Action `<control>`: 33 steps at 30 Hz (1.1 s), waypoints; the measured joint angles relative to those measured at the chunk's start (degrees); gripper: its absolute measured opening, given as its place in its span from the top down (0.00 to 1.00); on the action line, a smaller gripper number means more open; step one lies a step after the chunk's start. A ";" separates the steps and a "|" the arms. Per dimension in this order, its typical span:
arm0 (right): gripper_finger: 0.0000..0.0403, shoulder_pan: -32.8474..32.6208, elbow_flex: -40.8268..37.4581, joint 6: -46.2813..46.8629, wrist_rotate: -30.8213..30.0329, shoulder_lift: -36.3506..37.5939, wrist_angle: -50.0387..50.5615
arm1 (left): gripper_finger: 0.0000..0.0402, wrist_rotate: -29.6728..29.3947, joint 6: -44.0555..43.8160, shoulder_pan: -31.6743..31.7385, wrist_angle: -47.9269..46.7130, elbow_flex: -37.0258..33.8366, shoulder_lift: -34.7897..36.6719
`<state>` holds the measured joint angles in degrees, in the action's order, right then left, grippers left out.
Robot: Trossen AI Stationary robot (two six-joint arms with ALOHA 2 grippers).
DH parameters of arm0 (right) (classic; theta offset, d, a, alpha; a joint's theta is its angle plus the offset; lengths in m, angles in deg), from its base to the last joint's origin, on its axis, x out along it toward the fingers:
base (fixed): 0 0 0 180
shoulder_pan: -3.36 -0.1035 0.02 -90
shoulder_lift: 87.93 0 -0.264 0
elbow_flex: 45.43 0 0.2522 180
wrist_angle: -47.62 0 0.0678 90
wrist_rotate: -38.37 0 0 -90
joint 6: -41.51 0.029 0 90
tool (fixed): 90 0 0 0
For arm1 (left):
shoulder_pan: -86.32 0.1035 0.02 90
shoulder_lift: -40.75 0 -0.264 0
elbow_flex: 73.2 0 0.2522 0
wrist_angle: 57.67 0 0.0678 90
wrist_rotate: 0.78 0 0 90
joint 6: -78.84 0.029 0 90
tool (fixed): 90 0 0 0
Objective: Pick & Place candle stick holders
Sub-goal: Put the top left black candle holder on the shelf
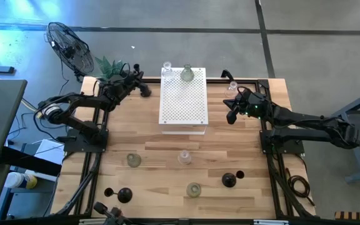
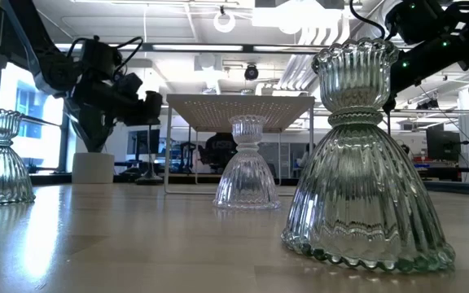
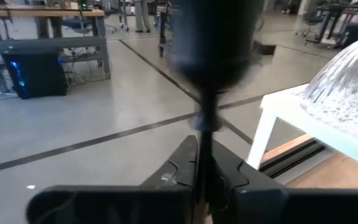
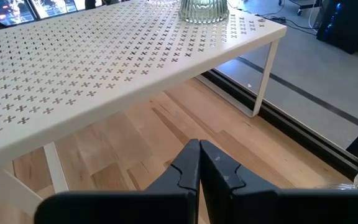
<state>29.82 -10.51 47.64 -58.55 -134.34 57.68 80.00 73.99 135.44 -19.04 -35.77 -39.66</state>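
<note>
Two glass candle stick holders [image 1: 187, 74] stand on my white perforated stand's [image 1: 182, 103] far edge, where my left gripper [image 3: 202, 163] has pinched a black holder's [image 3: 209, 37] thin stem just beside it, right gripper [image 4: 199, 163] shut empty alongside.

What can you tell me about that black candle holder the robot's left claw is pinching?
The black candle holder is dark and looks like metal, with a wide part on top and a thin stem below. The left claw is shut on that stem, holding it upright near the table's far left corner, beside the white perforated stand. In the wrist view it is blurry, so finer details cannot be told. Nothing else seems to touch it.
</note>
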 joint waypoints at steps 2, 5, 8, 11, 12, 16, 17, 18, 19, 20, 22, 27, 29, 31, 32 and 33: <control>1.00 0.00 0.00 0.01 0.00 -0.02 0.00 | 0.98 0.67 0.17 0.00 0.10 0.00 0.68; 1.00 0.01 0.00 0.01 0.02 0.00 0.01 | 0.96 1.32 0.11 -0.01 -0.31 -0.01 2.45; 1.00 0.00 0.00 0.01 0.02 0.00 0.01 | 0.97 2.66 -0.82 0.00 -2.27 -0.01 5.10; 1.00 0.00 0.00 0.01 0.02 0.00 0.01 | 0.98 5.39 -1.99 -0.02 -5.95 -0.02 9.38; 1.00 -0.01 0.00 0.01 0.02 0.00 0.01 | 0.99 6.60 -2.54 0.00 -7.85 -0.02 11.24; 1.00 0.01 0.00 -0.01 0.02 0.00 0.03 | 0.98 10.01 -3.58 -0.02 -16.90 0.38 20.61; 1.00 0.00 0.00 -0.04 0.03 0.00 0.01 | 0.98 10.63 -3.95 -0.02 -20.88 1.30 23.33; 1.00 -0.01 0.00 -0.16 0.04 0.00 0.03 | 0.98 11.54 -3.99 -0.02 -25.17 2.59 25.89; 1.00 0.00 0.00 -0.18 0.03 0.00 0.01 | 0.98 12.28 -3.97 -0.02 -29.53 4.16 28.41; 1.00 -0.01 0.00 -0.19 0.03 0.00 0.01 | 0.98 13.36 -3.52 -0.02 -33.63 5.91 30.73; 1.00 -0.01 0.00 -0.19 0.04 0.00 0.01 | 0.98 16.10 -3.01 -0.13 -41.12 10.07 34.33; 1.00 -0.01 0.00 -0.19 -0.05 0.00 -0.01 | 0.98 23.55 -2.91 -4.19 -49.85 20.20 36.76; 1.00 0.00 0.00 -0.19 -0.31 0.00 -0.01 | 0.98 24.63 -2.94 -7.20 -50.91 23.46 35.55; 1.00 -0.01 0.00 -0.19 -0.49 0.00 -0.04 | 0.98 25.06 -2.74 -10.82 -50.43 25.81 33.19; 1.00 0.01 0.00 -0.19 -0.52 0.00 -0.13 | 0.98 25.08 -2.37 -12.85 -50.17 26.81 31.52; 1.00 -0.01 0.00 -0.19 -0.52 0.00 -0.33 | 0.98 24.95 -1.84 -14.72 -49.61 27.66 29.68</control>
<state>29.82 -10.51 47.45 -59.07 -134.34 57.35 104.95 72.15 120.72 -68.64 -8.12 -9.98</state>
